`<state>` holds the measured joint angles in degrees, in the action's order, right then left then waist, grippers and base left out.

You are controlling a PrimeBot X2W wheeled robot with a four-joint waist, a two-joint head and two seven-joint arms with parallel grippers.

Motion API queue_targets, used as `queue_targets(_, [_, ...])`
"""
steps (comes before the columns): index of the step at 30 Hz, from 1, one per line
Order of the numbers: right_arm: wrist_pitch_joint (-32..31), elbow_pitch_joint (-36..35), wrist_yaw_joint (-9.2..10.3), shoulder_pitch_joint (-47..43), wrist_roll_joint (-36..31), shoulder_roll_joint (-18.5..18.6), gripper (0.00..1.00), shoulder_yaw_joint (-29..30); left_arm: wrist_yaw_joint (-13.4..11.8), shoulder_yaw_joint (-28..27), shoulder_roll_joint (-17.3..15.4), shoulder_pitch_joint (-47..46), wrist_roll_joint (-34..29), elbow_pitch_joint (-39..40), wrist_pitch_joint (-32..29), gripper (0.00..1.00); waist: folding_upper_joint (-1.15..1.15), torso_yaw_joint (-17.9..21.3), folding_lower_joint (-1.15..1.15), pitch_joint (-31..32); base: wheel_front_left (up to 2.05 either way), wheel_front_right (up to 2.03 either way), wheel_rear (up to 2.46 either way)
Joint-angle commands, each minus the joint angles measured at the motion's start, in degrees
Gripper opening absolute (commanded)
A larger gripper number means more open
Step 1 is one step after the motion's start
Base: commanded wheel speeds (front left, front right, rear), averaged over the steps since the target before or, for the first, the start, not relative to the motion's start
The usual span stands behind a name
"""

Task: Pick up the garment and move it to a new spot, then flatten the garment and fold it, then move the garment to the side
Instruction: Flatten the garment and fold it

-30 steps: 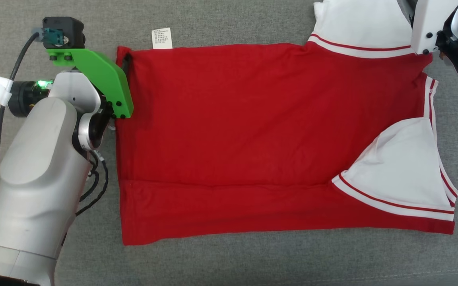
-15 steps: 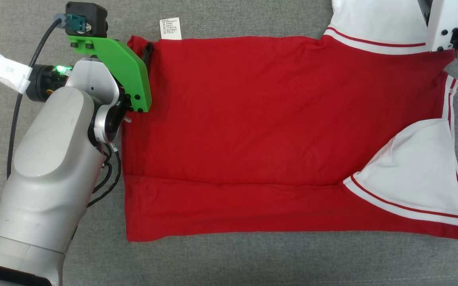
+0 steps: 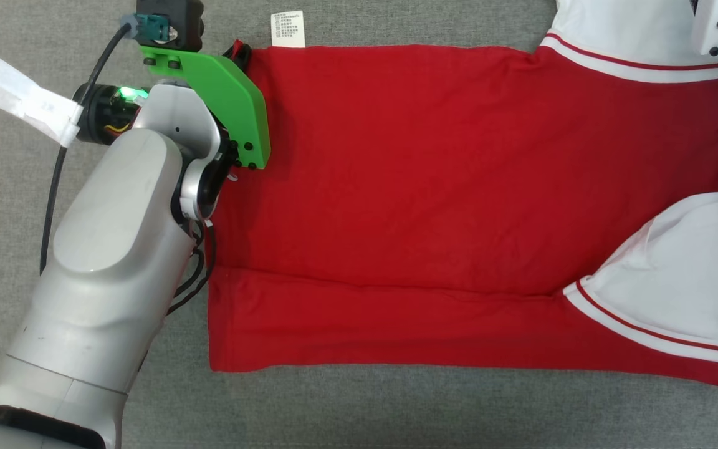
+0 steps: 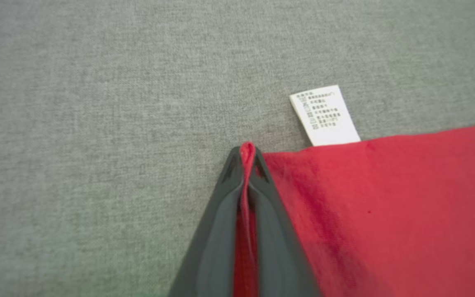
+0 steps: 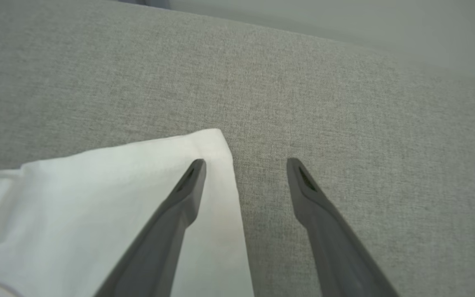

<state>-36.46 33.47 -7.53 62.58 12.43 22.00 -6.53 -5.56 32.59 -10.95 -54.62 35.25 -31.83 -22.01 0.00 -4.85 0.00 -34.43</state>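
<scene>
Upholstery (image 3: 396, 405), grey & woven, is the work surface, & the shirt (image 3: 434, 187) lies spread across most of it, red body flat w/ hardly a wrinkle, so the pick-up, move & flatten steps look done. The shirt's near edge looks doubled over on itself: a long straight crease runs the length of the body, & the near sleeve (image 3: 677, 293), white w/ red stripe trim, lies turned in on top of the red, so prob. the first lengthwise fold is in place. The far sleeve (image 3: 614, 31) is not yet folded & sticks out flat beyond the far edge. The left arm (image 3: 116, 262) reaches in along the hem side. The left gripper (image 4: 246, 153) is clamped on the far hem corner of the shirt, a ridge of red cloth pinched up btw. its fingers. The right gripper (image 5: 245, 163) has its jaws apart & holds nothing. It straddles the outer corner of the far sleeve, one finger over white cloth, the other over bare grey. The care label (image 4: 325, 115) pokes out from the shirt edge just beside the pinched corner. My read: the second lengthwise fold is being set up, one end gripped, the other not yet. Left to do: close on the sleeve, bring the far edge over, fold crosswise, then shift the bundle aside.
</scene>
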Motion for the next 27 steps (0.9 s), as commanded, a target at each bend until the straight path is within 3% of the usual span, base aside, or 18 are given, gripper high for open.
queue_targets(1, [0.93,0.72,0.07,0.85,-0.59,0.34,1.0,0.05,0.05,1.52,0.64,4.62,0.3,-2.15,-1.03,0.0,0.0,-1.12,0.0,-0.87,0.0,0.0,0.0])
queue_targets(6, [1.94,4.65,0.07,1.59,-1.12,0.44,1.0,0.01,0.62,2.15,1.86,4.15,0.52,-2.59,0.08,0.0,0.0,-2.78,0.0,-1.98,0.0,0.0,0.0])
queue_targets(12, [-0.61,8.54,-0.13,0.63,1.85,-0.03,0.99,-4.15,0.85,2.47,2.47,3.89,0.77,-3.94,1.01,0.0,0.0,-3.54,0.0,-2.53,0.0,0.0,0.0])
queue_targets(13, [-1.3,9.02,-0.15,0.18,2.52,0.01,0.49,-4.9,0.94,2.4,2.54,3.83,0.82,-4.14,1.25,0.0,0.0,-3.51,0.0,-2.5,0.0,0.0,0.0])
queue_targets(14, [-1.68,9.3,-0.17,0.0,3.03,0.19,0.06,-5.29,0.87,2.34,2.6,3.77,0.89,-4.3,1.51,0.0,0.0,-3.47,0.0,-2.43,0.0,0.0,0.0])
queue_targets(15, [-1.92,9.49,-0.17,-0.17,3.49,0.56,0.0,-5.8,0.87,2.27,2.65,3.74,0.93,-4.4,1.84,0.0,0.0,-3.39,0.0,-2.25,0.0,0.0,0.0])
queue_targets(20, [2.18,8.66,0.1,0.5,3.9,2.61,0.0,-5.86,0.17,1.28,1.92,3.45,0.52,-4.71,4.86,0.0,0.0,-2.63,0.0,-0.7,0.0,0.0,0.0])
queue_targets(27, [13.53,7.64,0.1,1.51,2.93,1.65,0.0,-5.52,-0.81,-0.55,0.79,2.32,-0.78,-5.49,12.62,0.0,0.0,-0.98,0.0,3.19,0.0,0.0,0.0])
